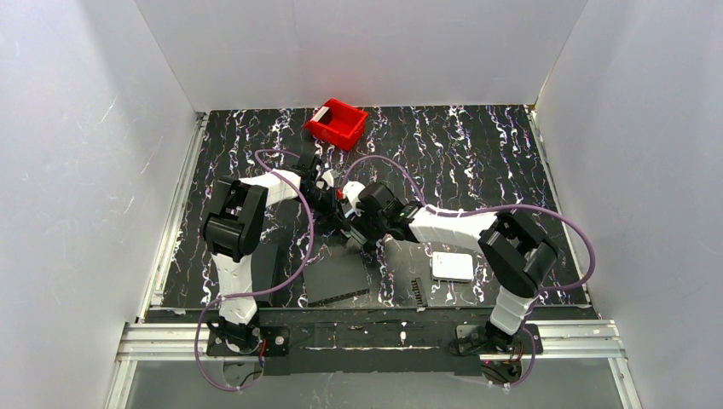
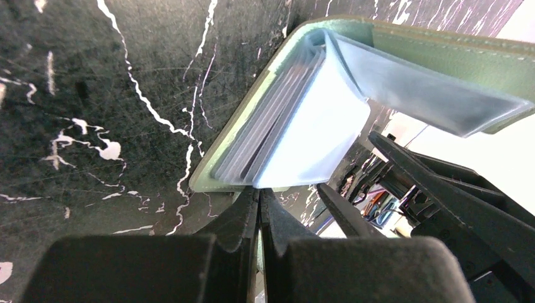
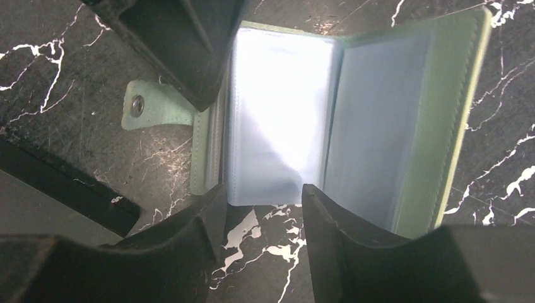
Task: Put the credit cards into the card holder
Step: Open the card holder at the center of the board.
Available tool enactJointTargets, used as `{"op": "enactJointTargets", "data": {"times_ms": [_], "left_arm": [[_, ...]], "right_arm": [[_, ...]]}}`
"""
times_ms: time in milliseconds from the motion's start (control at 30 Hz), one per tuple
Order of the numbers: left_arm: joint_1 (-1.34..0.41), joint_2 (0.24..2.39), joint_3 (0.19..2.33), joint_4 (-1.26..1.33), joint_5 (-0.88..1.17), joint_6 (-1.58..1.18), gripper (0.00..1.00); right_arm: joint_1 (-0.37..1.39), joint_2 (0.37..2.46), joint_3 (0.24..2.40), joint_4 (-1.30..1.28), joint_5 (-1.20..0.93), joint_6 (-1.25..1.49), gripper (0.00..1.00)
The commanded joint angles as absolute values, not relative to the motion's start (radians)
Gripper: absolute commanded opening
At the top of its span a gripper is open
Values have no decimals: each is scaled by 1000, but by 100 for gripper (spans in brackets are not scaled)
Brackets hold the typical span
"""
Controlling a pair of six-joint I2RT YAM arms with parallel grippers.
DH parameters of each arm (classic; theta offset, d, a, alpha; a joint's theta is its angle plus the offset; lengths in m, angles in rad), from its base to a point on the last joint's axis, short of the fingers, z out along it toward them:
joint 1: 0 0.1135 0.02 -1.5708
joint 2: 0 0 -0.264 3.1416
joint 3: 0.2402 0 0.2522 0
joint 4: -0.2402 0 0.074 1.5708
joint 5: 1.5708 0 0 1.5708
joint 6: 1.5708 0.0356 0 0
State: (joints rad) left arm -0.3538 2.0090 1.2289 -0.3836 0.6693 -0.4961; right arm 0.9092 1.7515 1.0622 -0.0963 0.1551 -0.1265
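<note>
The grey-green card holder [image 3: 464,120] lies open on the black marbled table, its pale translucent pockets [image 3: 281,113] fanned up. My left gripper [image 2: 260,192] is shut on the holder's near edge [image 2: 217,183], with a green sliver showing between its tips. My right gripper [image 3: 265,205] stands open; its fingers [image 3: 211,218] straddle the lower edge of one pocket leaf and hold nothing. In the top view both grippers [image 1: 334,209] [image 1: 356,228] meet mid-table and hide the holder. One white credit card [image 1: 323,113] leans in the red bin [image 1: 341,128].
A white rounded box [image 1: 452,267] lies near the right arm's base. Flat black rectangles [image 1: 337,277] [image 1: 266,266] sit near the front edge, one also in the right wrist view [image 3: 63,186]. The holder's snap tab [image 3: 148,104] sticks out leftward. White walls enclose the table.
</note>
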Motion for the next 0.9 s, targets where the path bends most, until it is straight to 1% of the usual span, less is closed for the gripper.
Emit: {"op": "enactJointTargets", "data": {"times_ms": [0,100,167,400,567,667,800,867], "left_arm": [[-357,2037,1240,-442,616,-465,0],[-356,2037,1239,-442,616,-463,0],[-357,2036,1238,-442,615,-464,0],[-358,2039,1235,-440,616,-463,0],[-358,2038,1236,-439,618,-465,0],[-358,2038,1236,-438,619,-465,0],[-358,2036,1236,-437,620,-464,0],[-358,2033,1236,-438,620,-462,0]], "right_arm": [[886,1684,1061,-72,195,-97,53],[869,1680,1060,-60,206,-75,49],[857,1678,1063,-48,206,-58,49],[794,1714,1096,-18,192,40,54],[754,1738,1118,-9,188,87,55],[731,1749,1121,46,162,113,56],[707,1802,1168,58,127,133,57],[696,1836,1195,52,152,142,59]]}}
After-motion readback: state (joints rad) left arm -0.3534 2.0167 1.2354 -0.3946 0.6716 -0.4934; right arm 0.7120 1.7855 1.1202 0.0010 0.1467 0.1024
